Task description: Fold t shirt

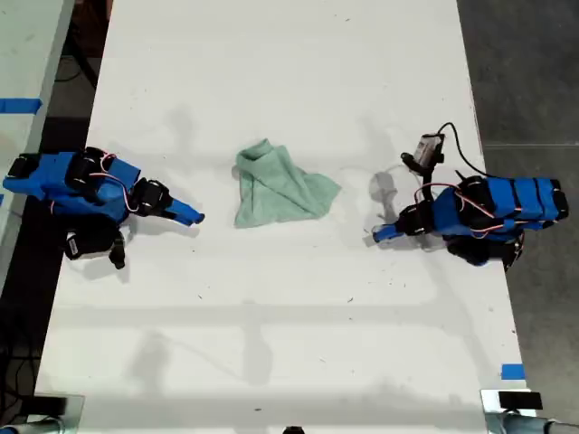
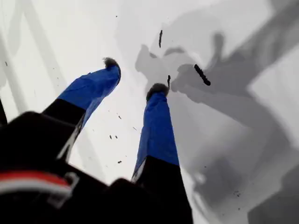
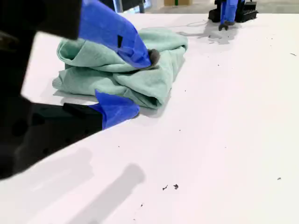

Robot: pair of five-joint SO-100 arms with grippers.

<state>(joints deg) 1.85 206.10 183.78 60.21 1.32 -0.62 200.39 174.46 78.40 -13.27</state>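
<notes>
T shirt [image 1: 280, 190] [image 3: 161, 79] lies crumpled in a loose heap mid-desk [image 1: 289, 344], nothing gripping it. My second pincer [image 3: 142, 84] [image 1: 192, 217], on the exterior view's left, points at it from near, jaws part open, empty. My first pincer [image 2: 134, 75] [image 1: 380, 235], on the exterior view's right, sits low over bare desk, jaws parted, empty.
</notes>
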